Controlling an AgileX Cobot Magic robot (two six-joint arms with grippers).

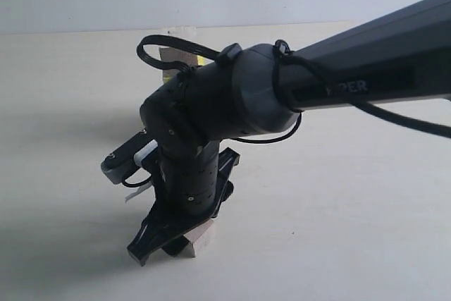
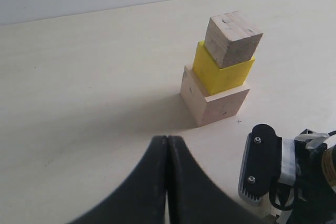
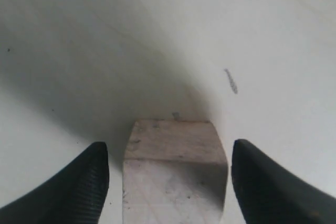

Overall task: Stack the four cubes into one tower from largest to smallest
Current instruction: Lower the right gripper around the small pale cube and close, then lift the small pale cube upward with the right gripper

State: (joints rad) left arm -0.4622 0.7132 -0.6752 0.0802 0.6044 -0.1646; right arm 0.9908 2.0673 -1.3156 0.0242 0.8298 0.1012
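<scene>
A partial tower stands on the table: the large pale wood cube (image 2: 215,102) at the bottom, the yellow cube (image 2: 223,72) on it, and the small pale cube (image 2: 233,38) on top, slightly turned. In the exterior view this stack (image 1: 176,58) is mostly hidden behind the right arm. The smallest pale cube (image 3: 176,166) (image 1: 199,237) lies on the table, apart from the stack. My right gripper (image 3: 169,145) (image 1: 180,241) points down over it, open, one finger on each side with a gap to the wood. My left gripper (image 2: 168,141) is shut and empty, short of the stack.
The right arm (image 1: 338,79) reaches across the table from the right edge, covering the middle. Its wrist camera housing (image 2: 260,163) sits near the right gripper. The pale tabletop (image 1: 352,209) ends at a white wall behind.
</scene>
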